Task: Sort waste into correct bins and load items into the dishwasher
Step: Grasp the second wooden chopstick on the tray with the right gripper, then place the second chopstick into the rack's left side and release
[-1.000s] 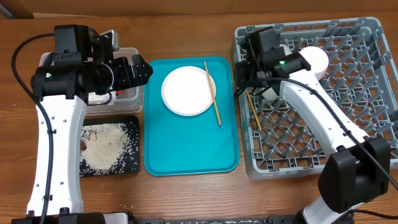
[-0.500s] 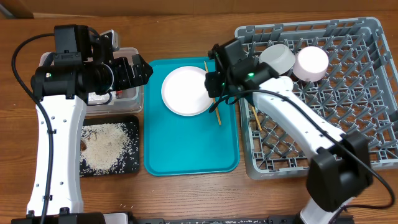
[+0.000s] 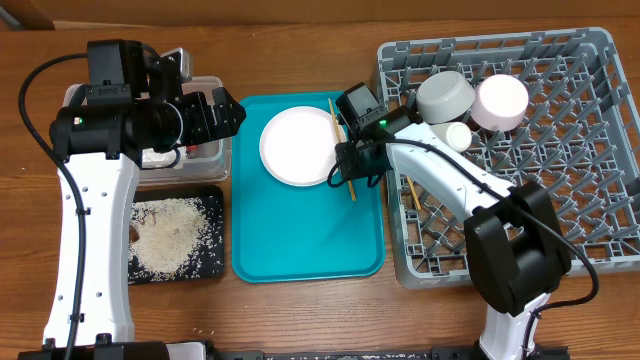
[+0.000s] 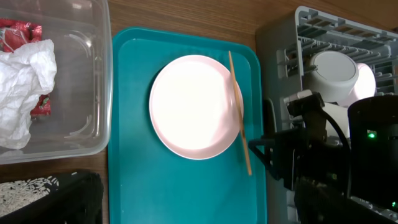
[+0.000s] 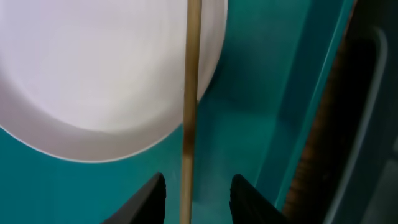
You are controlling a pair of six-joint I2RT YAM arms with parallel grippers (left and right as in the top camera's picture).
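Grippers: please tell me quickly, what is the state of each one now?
Left gripper: open, empty.
Right gripper: open, straddling the chopstick.

The right gripper [image 5: 196, 198] has its two fingers apart. The chopstick [image 5: 191, 93] runs up between them. There is a thin gap by the finger on the left of the wrist view and a wider gap by the other finger.

Ahead and to the left is the plate [image 5: 106, 68]. The chopstick lies across its rim, so that side is tight.

By the other finger the teal tray [image 5: 249, 118] is bare. Past it comes the tray's raised edge, then a strip of table, then the wall of the grey rack [image 3: 400, 250], close by.

Seen from above, the tray floor behind the fingers is flat and open.
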